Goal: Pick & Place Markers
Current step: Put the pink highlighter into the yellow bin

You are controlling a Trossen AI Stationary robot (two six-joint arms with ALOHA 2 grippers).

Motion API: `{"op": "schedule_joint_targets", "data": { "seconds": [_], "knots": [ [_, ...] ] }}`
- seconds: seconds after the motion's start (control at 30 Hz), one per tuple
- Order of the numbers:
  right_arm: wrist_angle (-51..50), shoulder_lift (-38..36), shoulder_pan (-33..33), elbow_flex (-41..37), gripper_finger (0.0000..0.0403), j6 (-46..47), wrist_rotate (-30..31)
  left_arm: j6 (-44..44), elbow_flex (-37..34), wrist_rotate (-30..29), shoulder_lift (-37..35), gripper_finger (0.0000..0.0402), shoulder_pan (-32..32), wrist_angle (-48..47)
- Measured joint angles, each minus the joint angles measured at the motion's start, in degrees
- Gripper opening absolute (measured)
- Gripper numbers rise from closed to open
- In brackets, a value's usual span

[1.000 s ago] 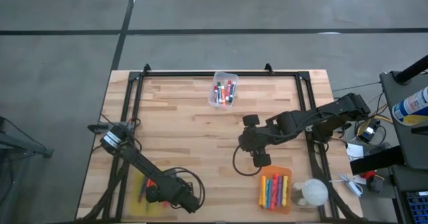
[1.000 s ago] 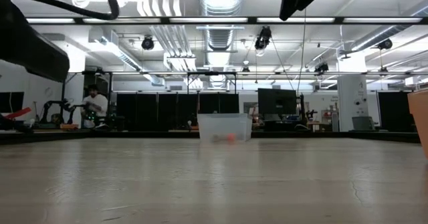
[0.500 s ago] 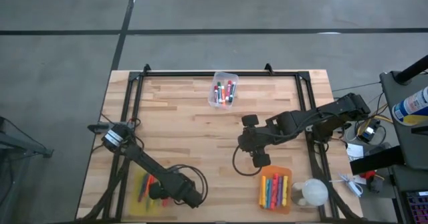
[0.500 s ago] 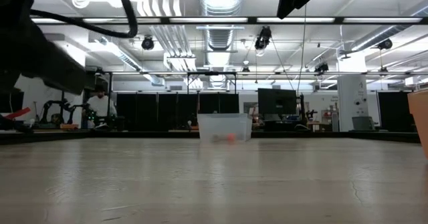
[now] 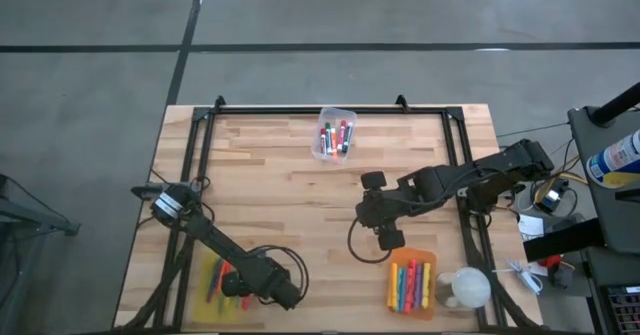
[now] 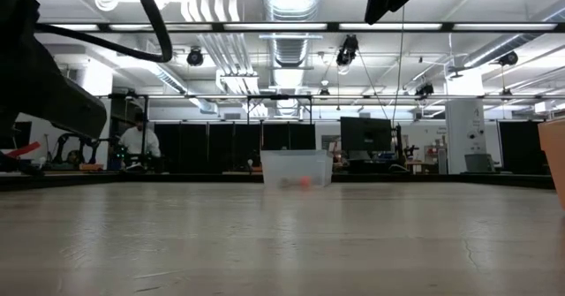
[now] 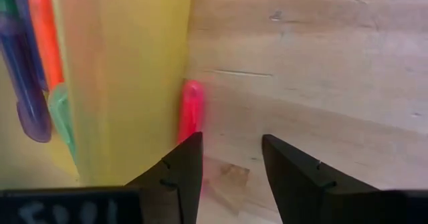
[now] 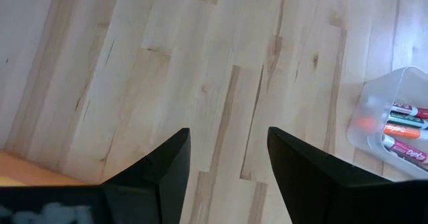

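Observation:
My left gripper [image 7: 231, 164] stands open low over the table at its near left, just outside the wall of a yellow bin [image 5: 212, 297]. A pink marker [image 7: 190, 110] lies on the wood against that wall, beside one finger; its near end is hidden behind that finger. Purple, orange and green markers [image 7: 27, 83] lie inside the yellow bin. My right gripper [image 8: 231, 164] hangs open above the bare wood at mid-table [image 5: 368, 215], holding nothing. More markers lie in the clear bin [image 5: 335, 135] and the orange bin [image 5: 412, 283].
The clear bin [image 6: 297, 168] stands at the far edge's middle. A white round object [image 5: 468, 287] sits beside the orange bin at the near right. Black frame rails [image 5: 195, 155] run along the table's left, right and far sides. Bare wood [image 5: 290, 195] lies between the arms.

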Motion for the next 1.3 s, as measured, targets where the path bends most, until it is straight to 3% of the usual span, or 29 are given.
{"op": "schedule_joint_targets", "data": {
  "seconds": [0.27, 0.53, 0.87, 1.3],
  "knots": [
    [0.0, 0.0, 0.0, 0.0, 0.0192, -0.5, 0.0, -0.6, 0.0, -0.3, -0.5, 0.0155, 0.8, 1.5],
    [0.3, 0.0, 0.0, 0.0, 0.0192, -0.6, 0.0, -2.0, 5.3, -8.2, -2.3, 0.0155, 1.0, 1.9],
    [0.6, 0.0, 0.0, 0.0, 0.0192, -0.9, 0.0, -6.8, 4.6, 0.8, -2.2, 0.0155, -1.8, 1.2],
    [1.6, 0.0, 0.0, 0.0, 0.0192, -2.4, 0.0, -8.4, 2.0, 1.2, -2.2, 0.0155, -3.1, -1.5]
  ]
}}
